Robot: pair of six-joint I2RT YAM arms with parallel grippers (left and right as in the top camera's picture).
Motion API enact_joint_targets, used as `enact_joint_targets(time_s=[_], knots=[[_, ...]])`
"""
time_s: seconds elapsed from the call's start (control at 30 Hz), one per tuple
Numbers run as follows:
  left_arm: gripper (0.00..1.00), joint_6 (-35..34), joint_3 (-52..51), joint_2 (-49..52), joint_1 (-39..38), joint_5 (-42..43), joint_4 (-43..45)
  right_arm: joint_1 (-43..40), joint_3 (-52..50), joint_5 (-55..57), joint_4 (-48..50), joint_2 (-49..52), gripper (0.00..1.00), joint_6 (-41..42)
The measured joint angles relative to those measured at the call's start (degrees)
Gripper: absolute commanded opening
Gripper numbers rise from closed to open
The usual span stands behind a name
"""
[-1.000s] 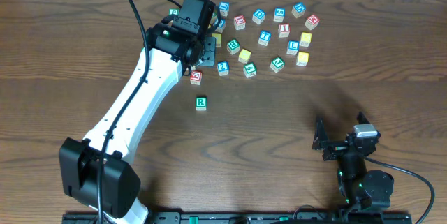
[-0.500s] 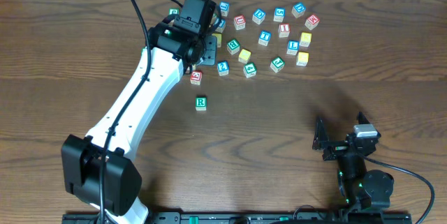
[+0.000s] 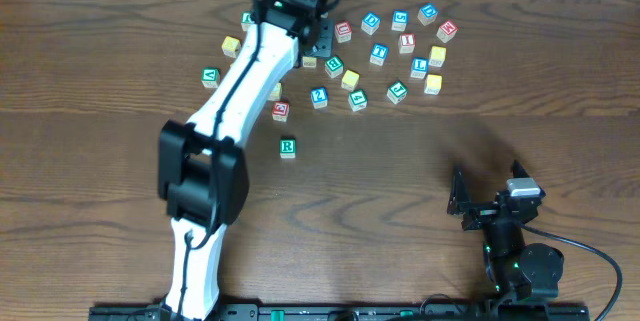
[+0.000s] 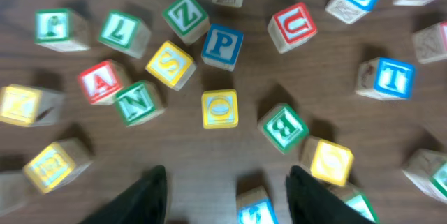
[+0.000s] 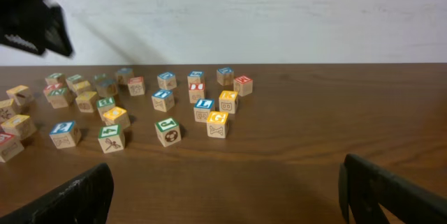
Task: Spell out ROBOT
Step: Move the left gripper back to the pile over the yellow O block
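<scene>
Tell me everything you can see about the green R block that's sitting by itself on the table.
The green R block is a small, light wooden cube. Its top face is green with a white R that reads upright from overhead. It sits flat on the wooden table, apart from the other blocks and on the robot's side of them. Nothing touches it; the nearest is a red block, and the left arm passes beside it.

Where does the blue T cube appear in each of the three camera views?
Overhead: blue T cube sits in the upper cluster, slightly right of centre.
Left wrist: the cube is near the right edge, letter readable.
Right wrist: it is left of centre, middle row, letter unreadable.
Landmark: red U cube, up-left of it in every view.
</scene>
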Motion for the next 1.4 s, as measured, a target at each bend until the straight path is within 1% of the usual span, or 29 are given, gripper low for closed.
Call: enact_joint_targets(time_s=[0.07,0.17,0.23,0.53,0.77,0.83,0.97,1.07,1.4], knots=[[0.59,0.17,0.0,2.27,0.0,-0.22,1.68,0.02,0.0,0.0,0.0,0.0,0.99,0.0],[0.65,0.22,0.0,5.42,0.0,-1.57,4.09,0.02,0.0,-0.02,0.0,0.0,0.99,0.0],[0.67,0.22,0.0,6.86,0.02,-2.47,5.18,0.02,0.0,0.0,0.0,0.0,0.99,0.0],[0.68,-0.26,0.02,9.31,0.04,-4.63,10.03,0.02,0.0,-0.02,0.0,0.0,0.99,0.0],[0.66,-0.31,0.04,11.19,0.28,-5.27,11.82,0.02,0.0,-0.02,0.0,0.0,0.99,0.0],[0.63,-0.52,0.04,11.82,0.44,-5.57,11.85,0.0,0.0,0.0,0.0,0.0,0.99,0.0],[0.61,-2.08,0.04,13.03,1.01,-5.6,11.89,0.02,0.0,0.0,0.0,0.0,0.99,0.0],[0.59,-3.1,0.04,13.4,1.29,-5.6,11.98,0.02,0.0,0.0,0.0,0.0,0.99,0.0],[0.55,-3.52,0.04,13.42,1.4,-5.53,13.0,0.02,0.0,-0.02,0.0,0.0,0.99,0.0]])
